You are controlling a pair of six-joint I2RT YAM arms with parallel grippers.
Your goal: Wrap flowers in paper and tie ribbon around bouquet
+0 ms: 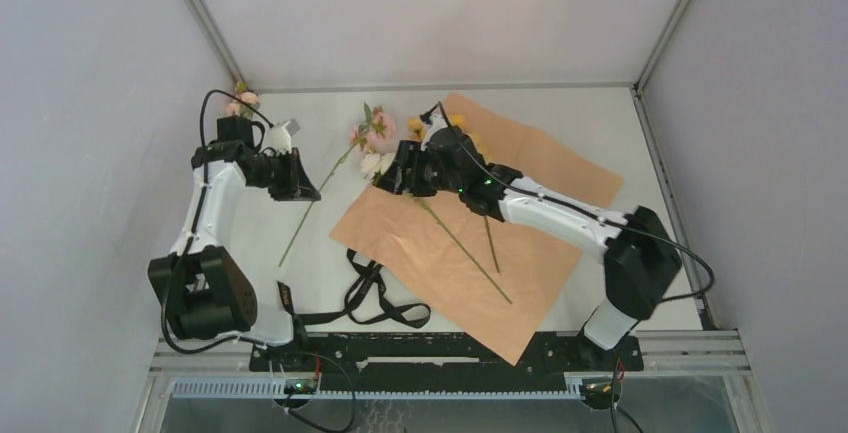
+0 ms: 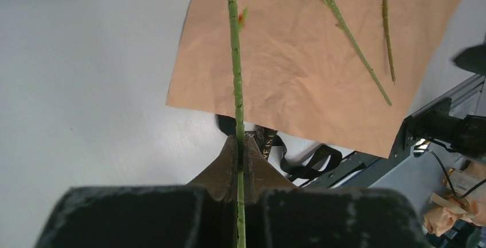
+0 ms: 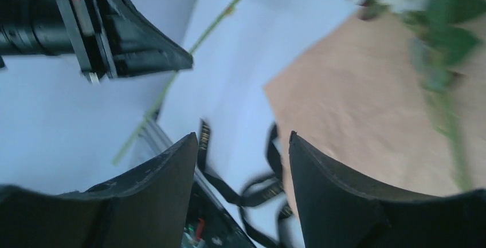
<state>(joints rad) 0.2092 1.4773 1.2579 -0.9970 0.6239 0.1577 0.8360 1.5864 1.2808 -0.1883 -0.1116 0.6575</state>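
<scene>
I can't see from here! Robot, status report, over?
Left tool shut on flower stem. Right tool open, empty, at paper edge. Ribbon lies beside paper, nothing blocking.

White table (image 1: 560, 113), pale grey walls (image 1: 80, 103)

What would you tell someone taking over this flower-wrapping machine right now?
Left tool: shut on the long green stem of a pink flower, left of the large peach-orange paper sheet.
Right tool: open, empty, above that sheet's far-left part.
Sheet lies flat on the white table; two more green-stemmed flowers lie on it.
Long floppy black ribbon: loose on the table, by the sheet's near-left edge.
Done: two flowers laid. Left: add the pink flower, roll the paper, tie the ribbon.
</scene>
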